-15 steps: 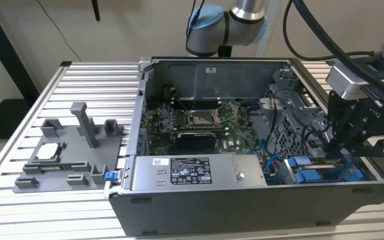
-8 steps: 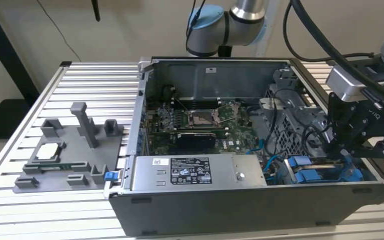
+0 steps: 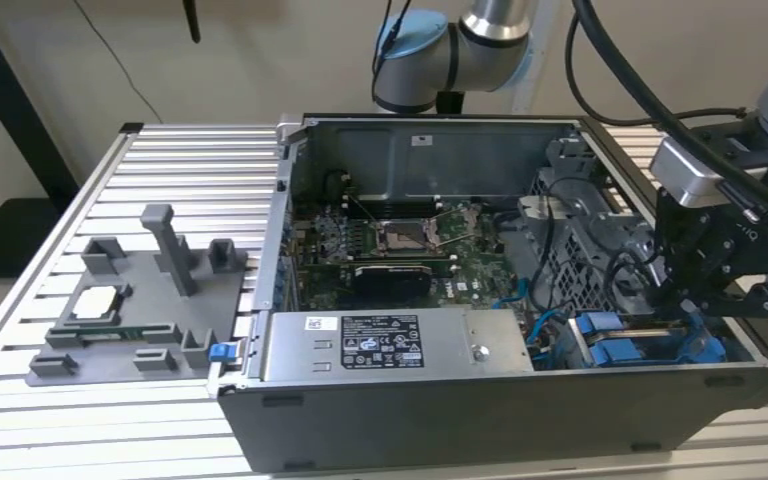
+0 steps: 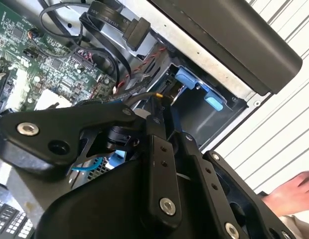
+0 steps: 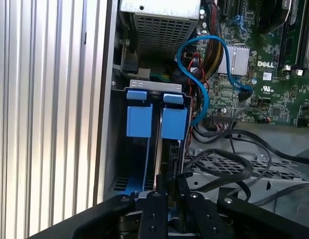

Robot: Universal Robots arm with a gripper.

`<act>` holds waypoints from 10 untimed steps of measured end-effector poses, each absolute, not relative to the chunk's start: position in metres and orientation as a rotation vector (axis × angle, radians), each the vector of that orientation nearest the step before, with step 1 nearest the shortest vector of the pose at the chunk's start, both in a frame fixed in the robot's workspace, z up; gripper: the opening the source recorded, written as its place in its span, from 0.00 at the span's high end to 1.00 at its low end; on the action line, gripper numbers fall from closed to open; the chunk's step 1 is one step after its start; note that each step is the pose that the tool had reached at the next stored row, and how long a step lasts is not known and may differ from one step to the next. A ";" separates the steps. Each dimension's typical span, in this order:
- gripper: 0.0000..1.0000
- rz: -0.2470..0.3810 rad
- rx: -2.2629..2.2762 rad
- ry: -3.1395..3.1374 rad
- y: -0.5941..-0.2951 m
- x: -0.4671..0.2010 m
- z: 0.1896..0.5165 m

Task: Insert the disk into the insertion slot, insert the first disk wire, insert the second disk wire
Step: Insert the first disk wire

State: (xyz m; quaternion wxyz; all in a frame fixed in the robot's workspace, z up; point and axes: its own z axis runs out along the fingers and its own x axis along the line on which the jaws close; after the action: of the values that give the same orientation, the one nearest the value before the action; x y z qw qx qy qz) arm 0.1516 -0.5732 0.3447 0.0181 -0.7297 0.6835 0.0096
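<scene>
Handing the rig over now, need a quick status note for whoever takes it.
Hand: low over the slot, in the case corner on the exterior view's right. It's shut; whether on anything can't be told.
Disk: its blue carrier stands in the slot, just ahead of the hand. Full seating can't be told.
Wires: a black connector hangs loose, unplugged.
Done: disk looks in.
Left: both wires, as far as shows.

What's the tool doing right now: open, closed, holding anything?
Tool: closed, whether on anything cannot be told; it sits at the blue-framed disk in the insertion slot.
Person's hand: grasp cannot be told.
</scene>
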 end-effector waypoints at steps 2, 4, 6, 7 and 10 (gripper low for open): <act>1.00 0.027 -2.265 2.122 -0.573 0.152 0.344; 1.00 0.026 -2.265 2.121 -0.571 0.152 0.344; 1.00 0.024 -2.264 2.121 -0.570 0.152 0.343; 1.00 0.024 -2.264 2.120 -0.570 0.152 0.343; 1.00 0.023 -2.257 2.127 -0.570 0.152 0.343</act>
State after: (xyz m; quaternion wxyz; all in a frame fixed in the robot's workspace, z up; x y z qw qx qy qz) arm 0.1516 -0.5697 0.3429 0.0199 -0.7275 0.6858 0.0075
